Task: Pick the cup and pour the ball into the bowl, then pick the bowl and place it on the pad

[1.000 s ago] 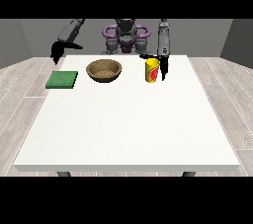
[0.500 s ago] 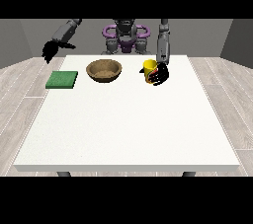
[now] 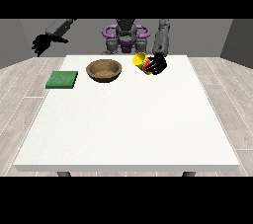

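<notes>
Yellow cup (image 3: 140,60) tipped toward wooden bowl (image 3: 104,70), clasped by curled fingers of hand at view's right (image 3: 157,64). Ball unseen. Hand at view's left (image 3: 43,44) raised off-table beyond green pad (image 3: 62,80); fingers unclear.

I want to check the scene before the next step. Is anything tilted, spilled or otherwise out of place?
Only the yellow cup is askew: the hand at the view's right holds it tilted, mouth toward the wooden bowl. That fits a pour. No spill shows on the table; the green pad lies flat.
</notes>
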